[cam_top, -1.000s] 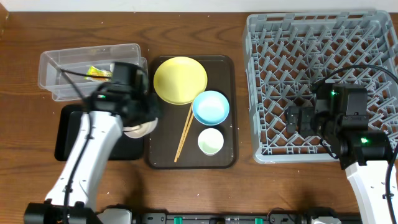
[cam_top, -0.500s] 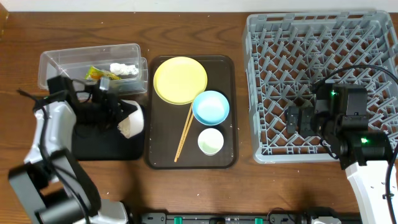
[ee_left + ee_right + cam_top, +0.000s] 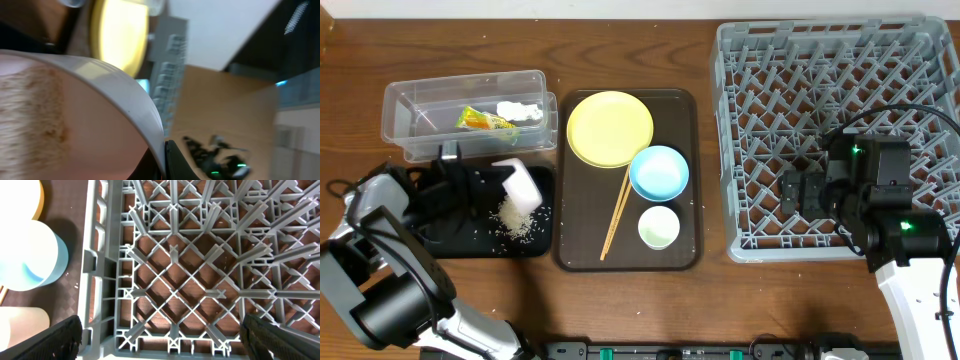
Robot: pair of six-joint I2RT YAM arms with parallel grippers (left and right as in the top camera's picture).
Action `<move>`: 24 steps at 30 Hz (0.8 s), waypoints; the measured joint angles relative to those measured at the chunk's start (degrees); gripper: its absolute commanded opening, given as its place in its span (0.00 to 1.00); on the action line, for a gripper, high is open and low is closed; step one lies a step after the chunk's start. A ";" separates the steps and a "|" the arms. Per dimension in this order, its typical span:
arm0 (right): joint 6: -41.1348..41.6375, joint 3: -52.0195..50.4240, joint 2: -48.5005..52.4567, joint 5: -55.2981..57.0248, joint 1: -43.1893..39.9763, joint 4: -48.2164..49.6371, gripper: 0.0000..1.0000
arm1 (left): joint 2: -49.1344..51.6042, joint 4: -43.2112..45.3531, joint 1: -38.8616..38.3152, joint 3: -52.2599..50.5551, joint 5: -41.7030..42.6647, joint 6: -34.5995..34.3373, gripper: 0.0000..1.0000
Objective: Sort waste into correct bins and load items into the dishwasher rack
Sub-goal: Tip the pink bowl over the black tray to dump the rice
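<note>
White bowl (image 3: 522, 185) newly tipped | rice scraps (image 3: 517, 221) now on black tray (image 3: 470, 245)

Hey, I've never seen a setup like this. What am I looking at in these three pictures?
These are two robot arms at a wooden table. The wide picture looks down from above. The other two come from small cameras on each wrist.

The left arm grips a white bowl in its jaws, tipped over a black tray where rice lies scattered. Its wrist picture is mostly that bowl's rim. Next to the tray, a clear tub holds a wrapper and a tissue.

In the middle, a brown tray carries a yellow plate, a blue bowl, a small cup and chopsticks.

The right arm hangs over the grey rack, jaws open and empty. Its wrist picture shows the rack's lattice.
</note>
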 measured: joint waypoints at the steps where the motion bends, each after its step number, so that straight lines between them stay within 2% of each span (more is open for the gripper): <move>1: 0.00 0.00 0.00 0.00 0.00 0.00 0.99 | 0.00 -1.42 0.61 0.00 1.68 0.04 0.06; 9: 0.00 0.00 0.00 0.00 0.00 -0.02 0.99 | 0.00 -6.58 3.41 0.00 6.67 -0.07 0.06; 24: 0.00 0.00 0.00 0.00 0.00 -0.02 0.99 | 0.00 -7.06 4.26 0.00 7.74 -0.07 0.06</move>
